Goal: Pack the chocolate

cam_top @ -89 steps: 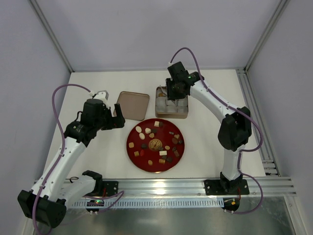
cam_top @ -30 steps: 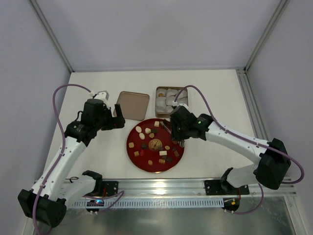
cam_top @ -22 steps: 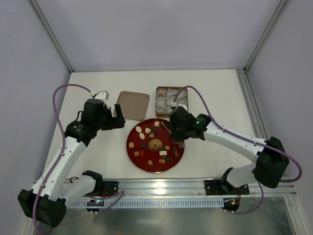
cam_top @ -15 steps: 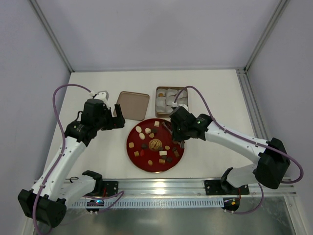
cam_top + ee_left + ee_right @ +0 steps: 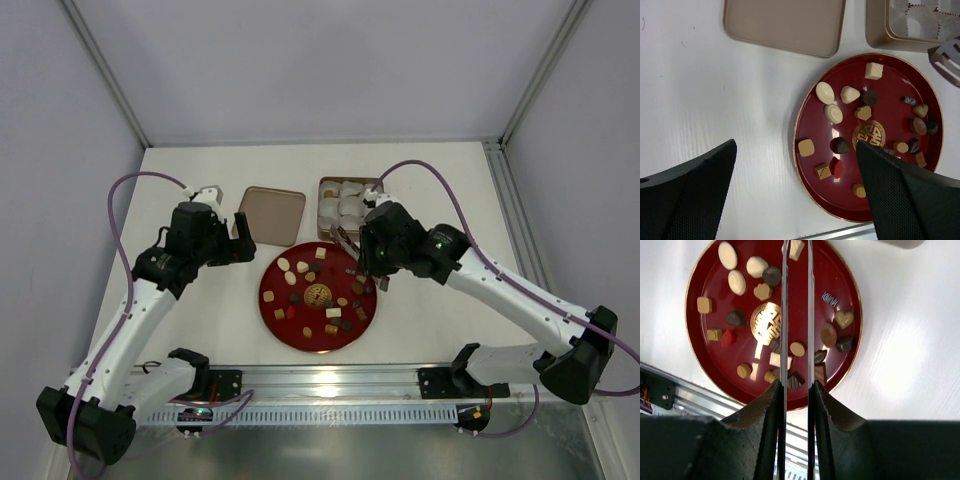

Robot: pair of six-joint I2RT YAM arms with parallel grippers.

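Several chocolates, cream, tan and dark brown, lie spread on a round red plate. They also show in the left wrist view and the right wrist view. My right gripper is shut on thin metal tongs and hangs over the plate's far right part. The tong blades stand slightly apart, and I see nothing between them. My left gripper is open and empty, left of the plate; its jaws frame the plate's left rim.
A square gold-brown tin lined with white paper cups stands behind the plate. Its flat lid lies to the left of it. The tong tips show at the right edge of the left wrist view.
My right arm came from over the tin down to the plate, then drew back up over the plate's far right part. The left arm has not moved.
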